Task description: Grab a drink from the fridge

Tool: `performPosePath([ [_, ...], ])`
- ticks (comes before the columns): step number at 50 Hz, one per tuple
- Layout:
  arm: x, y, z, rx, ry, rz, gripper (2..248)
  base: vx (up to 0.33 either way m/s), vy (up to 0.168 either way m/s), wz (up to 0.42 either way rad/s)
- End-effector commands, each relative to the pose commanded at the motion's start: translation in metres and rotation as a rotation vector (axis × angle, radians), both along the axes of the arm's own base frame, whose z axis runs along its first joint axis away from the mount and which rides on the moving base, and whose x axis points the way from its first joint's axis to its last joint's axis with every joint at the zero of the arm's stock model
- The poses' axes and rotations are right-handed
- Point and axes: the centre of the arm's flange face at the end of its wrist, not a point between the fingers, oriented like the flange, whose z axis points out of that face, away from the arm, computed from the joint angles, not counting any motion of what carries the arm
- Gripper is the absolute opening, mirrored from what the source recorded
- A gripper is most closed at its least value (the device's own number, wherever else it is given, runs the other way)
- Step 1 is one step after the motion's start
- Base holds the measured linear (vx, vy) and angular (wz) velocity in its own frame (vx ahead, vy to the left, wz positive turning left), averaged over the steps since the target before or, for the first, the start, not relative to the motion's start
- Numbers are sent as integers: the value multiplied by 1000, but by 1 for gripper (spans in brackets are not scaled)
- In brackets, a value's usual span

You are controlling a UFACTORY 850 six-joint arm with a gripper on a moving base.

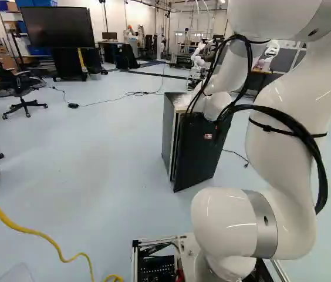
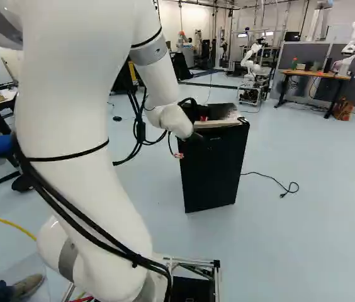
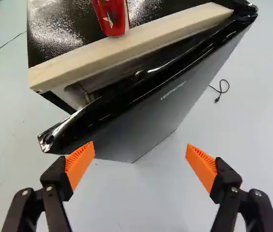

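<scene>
My gripper (image 2: 195, 136) is close to the top of the small black fridge (image 2: 213, 170) in the right base view, its fingertips not clearly visible there. From the wrist view, the gripper (image 3: 139, 162) is open and holds nothing. One orange-padded finger is by the corner of the fridge door (image 3: 146, 116), whether touching I cannot tell; the other is well off to the side. The door stands slightly ajar, a dark gap showing behind it. A red can (image 3: 111, 17) is on the fridge top beside a wooden strip (image 3: 131, 43). The fridge's inside is mostly hidden.
A power cord (image 2: 272, 181) lies on the floor beside the fridge. Farther back are another robot (image 2: 250, 63), a desk (image 2: 313, 75) and a big screen (image 1: 57, 27). A yellow cable (image 1: 36, 234) runs along the floor near the base. An office chair (image 1: 16, 82) stands off to the side.
</scene>
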Motion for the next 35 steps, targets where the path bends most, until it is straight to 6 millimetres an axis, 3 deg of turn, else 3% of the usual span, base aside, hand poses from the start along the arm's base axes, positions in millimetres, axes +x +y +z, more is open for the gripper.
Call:
performPosePath([
  [17, 11, -1, -14, -38, -48, 40, 247, 0, 0, 0],
  [35, 13, -1, -16, -44, -57, 49, 247, 0, 0, 0],
])
